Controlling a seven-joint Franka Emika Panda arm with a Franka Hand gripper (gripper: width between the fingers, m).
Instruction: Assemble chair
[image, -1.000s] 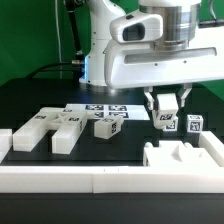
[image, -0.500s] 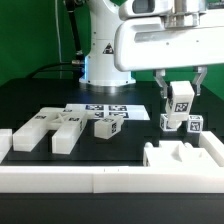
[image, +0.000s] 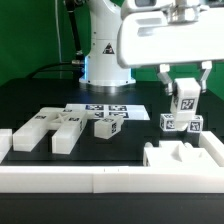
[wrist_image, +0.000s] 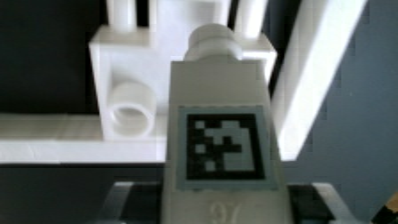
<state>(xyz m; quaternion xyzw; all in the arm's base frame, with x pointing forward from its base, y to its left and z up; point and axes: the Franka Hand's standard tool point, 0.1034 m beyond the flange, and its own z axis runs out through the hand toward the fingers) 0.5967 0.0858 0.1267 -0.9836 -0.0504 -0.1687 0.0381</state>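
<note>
My gripper (image: 184, 88) is shut on a white chair post (image: 184, 101) with a black-and-white tag and holds it upright above the table on the exterior view's right. In the wrist view the post (wrist_image: 222, 120) fills the middle between my gripper's (wrist_image: 217, 205) dark fingers. Two small tagged pieces (image: 170, 122) (image: 194, 124) stand on the table just below the post. A two-armed frame (image: 35, 130) (image: 65, 133) and a small tagged block (image: 105, 127) lie to the exterior view's left. A notched slab (image: 185, 157) lies at the front right; it also shows in the wrist view (wrist_image: 134, 75).
The marker board (image: 105, 109) lies flat behind the small block. A long low white border rail (image: 90, 180) runs along the front edge. The robot base (image: 100, 60) stands at the back. The table top is black.
My gripper has risen a little higher on the right, holding the tagged post clear of the two small pieces that stay on the table.
</note>
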